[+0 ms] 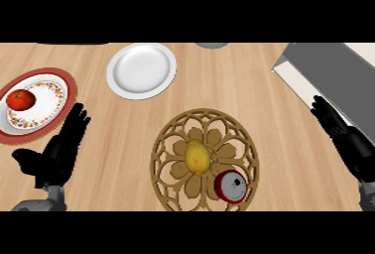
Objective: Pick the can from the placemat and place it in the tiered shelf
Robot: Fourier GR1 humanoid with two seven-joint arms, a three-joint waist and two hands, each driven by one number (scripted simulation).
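Resting on the lower right rim of the round brown wooden placemat [176, 144] with flower-shaped holes: the small red can with a silver top [233, 186]. Nearer the black right hand [348, 141] than the black left hand [62, 149], well apart from both. Fingers straight on each, holding nothing. Just beside the can, a smooth yellow lemon [196, 157]. Up at the right, the flat grey tiered shelf [330, 67].

- The counter [242, 94] is pale wood with fine grain, matt.
- The placemat [179, 173] looks like brown carved openwork wood, dull.
- The can [233, 186] has a grey, metal-looking top and a red side.
- The white plate [142, 70] is smooth and faintly glossy.
- The tiered shelf [330, 69] has flat, matt grey panels.
- The left hand [62, 149] and right hand [351, 141] are matt black.
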